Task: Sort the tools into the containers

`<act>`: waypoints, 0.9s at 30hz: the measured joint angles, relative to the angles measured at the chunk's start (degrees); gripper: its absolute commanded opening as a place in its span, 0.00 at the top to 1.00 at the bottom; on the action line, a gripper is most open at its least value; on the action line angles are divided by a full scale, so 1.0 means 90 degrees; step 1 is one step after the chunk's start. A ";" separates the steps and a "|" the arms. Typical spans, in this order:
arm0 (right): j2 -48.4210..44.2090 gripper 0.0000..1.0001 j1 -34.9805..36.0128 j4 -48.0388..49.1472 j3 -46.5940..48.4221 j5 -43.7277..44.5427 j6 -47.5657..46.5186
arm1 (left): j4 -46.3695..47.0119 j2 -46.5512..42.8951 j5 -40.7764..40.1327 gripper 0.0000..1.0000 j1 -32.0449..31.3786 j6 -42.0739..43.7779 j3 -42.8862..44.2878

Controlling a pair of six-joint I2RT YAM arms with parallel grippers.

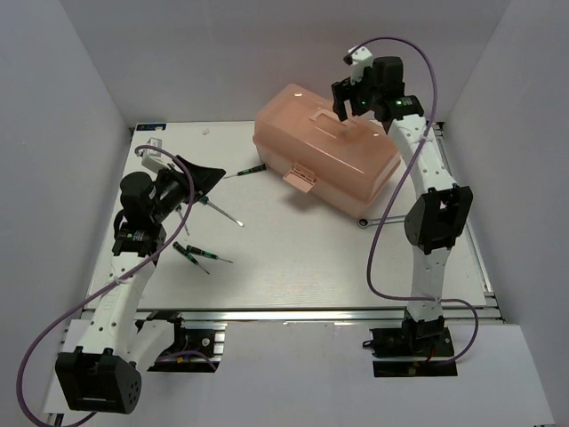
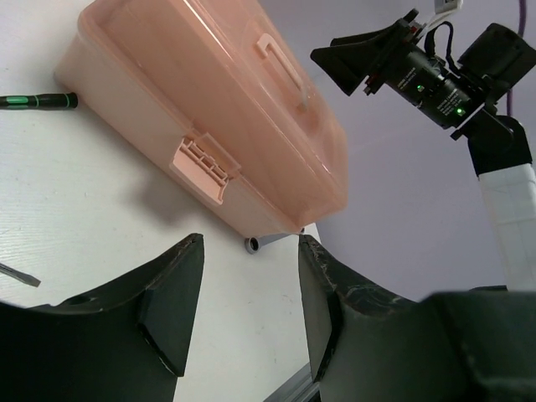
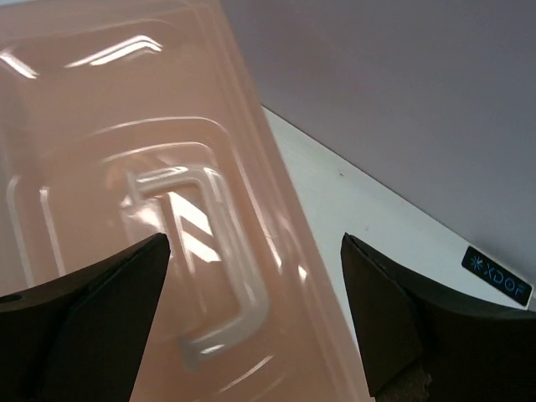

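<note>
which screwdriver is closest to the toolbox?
The screwdriver lying alone just off the left corner of the toolbox in the top view, with its handle end towards the box. The rest lie farther off, down and to the left.

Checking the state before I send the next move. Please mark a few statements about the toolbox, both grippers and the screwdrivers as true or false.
1. The toolbox is closed, with its lid down. True.
2. The right gripper is shut on the lid handle. False: it is open, positioned over the handle.
3. Several screwdrivers lie on the table, outside the toolbox. True.
4. The left gripper holds a screwdriver. False: it is open and empty.
</note>
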 measured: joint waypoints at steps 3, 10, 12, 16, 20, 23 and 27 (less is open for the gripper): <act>0.0066 0.19 -0.0430 0.0104 -0.0029 -0.0250 0.0442 | 0.0165 0.0097 -0.0005 0.41 -0.0073 -0.0070 -0.0080; 0.0240 0.17 -0.1457 0.0396 -0.0029 -0.1314 0.1341 | 0.0612 0.0699 -0.0080 0.41 -0.0471 -0.0153 -0.0114; 0.0333 0.17 -0.1642 0.0413 -0.0029 -0.1605 0.1481 | 0.0721 0.0945 -0.0121 0.41 -0.0639 -0.0153 -0.0097; 0.0498 0.18 -0.1826 0.0415 -0.0206 -0.2295 0.1778 | 0.0889 0.1494 -0.0206 0.41 -0.0969 -0.0131 0.0092; 0.0546 0.23 -0.1906 0.0335 -0.0687 -0.3024 0.1991 | 0.1304 0.1838 -0.0325 0.42 -0.1180 -0.0095 0.0199; 0.0461 0.27 -0.1926 0.0389 -0.0976 -0.3434 0.2040 | 0.1598 0.1999 -0.0478 0.46 -0.1234 -0.0051 0.0282; 0.0034 0.35 -0.1938 0.0617 -0.1770 -0.3769 0.2110 | 0.1819 0.2378 -0.0709 0.58 -0.1243 0.0005 0.0595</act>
